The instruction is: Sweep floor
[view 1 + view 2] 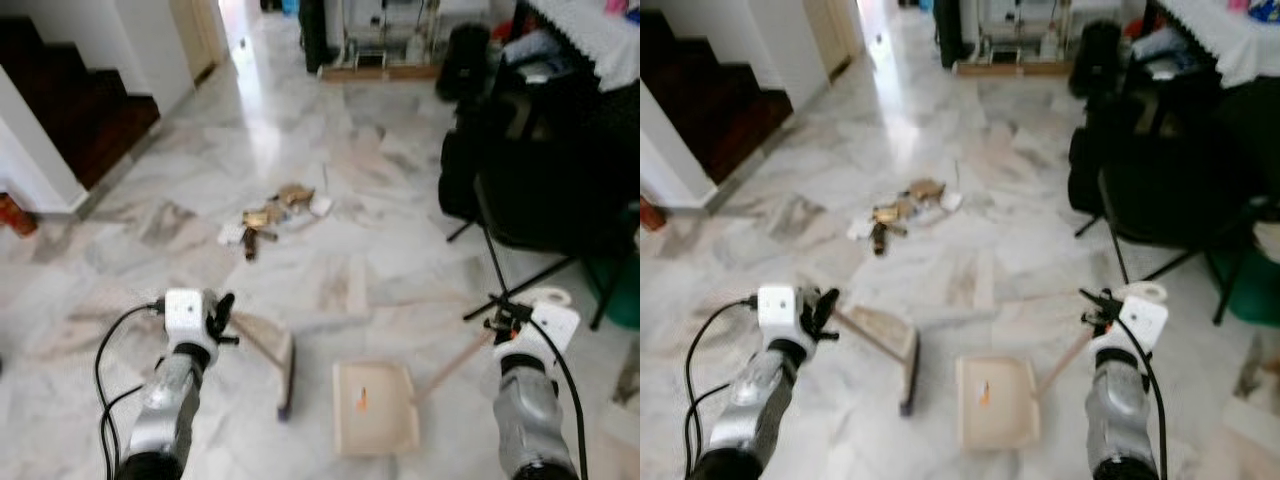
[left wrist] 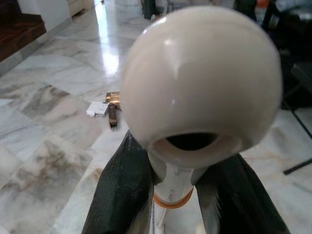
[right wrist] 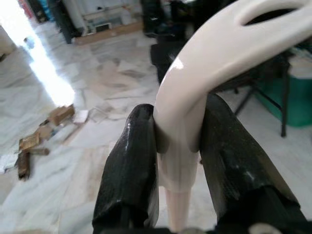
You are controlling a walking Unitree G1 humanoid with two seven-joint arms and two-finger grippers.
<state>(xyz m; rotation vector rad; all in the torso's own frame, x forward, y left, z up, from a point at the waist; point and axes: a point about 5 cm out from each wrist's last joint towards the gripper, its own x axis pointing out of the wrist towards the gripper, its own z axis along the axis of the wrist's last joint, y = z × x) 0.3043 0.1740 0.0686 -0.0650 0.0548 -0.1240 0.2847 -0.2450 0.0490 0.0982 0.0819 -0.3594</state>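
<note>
A pile of litter point(image 1: 273, 213), cardboard scraps and paper, lies on the marble floor ahead. Nearer to me, the broom's brush head point(image 1: 286, 376) rests on the floor, and its cream handle slants up to my left gripper point(image 1: 222, 316), which is shut on it. In the left wrist view the handle's round end point(image 2: 200, 78) sits between the black fingers point(image 2: 122, 195). A cream dustpan point(image 1: 375, 410) lies flat to the right of the brush. Its long handle point(image 3: 195, 87) rises to my right gripper point(image 1: 500, 320), which is shut around it.
A dark staircase point(image 1: 80, 100) is at the far left, with a red object point(image 1: 14, 215) by the wall. A black chair and stand legs point(image 1: 530, 180) crowd the right side beside a green bin point(image 1: 625, 295). Shelving point(image 1: 380, 40) stands at the far end.
</note>
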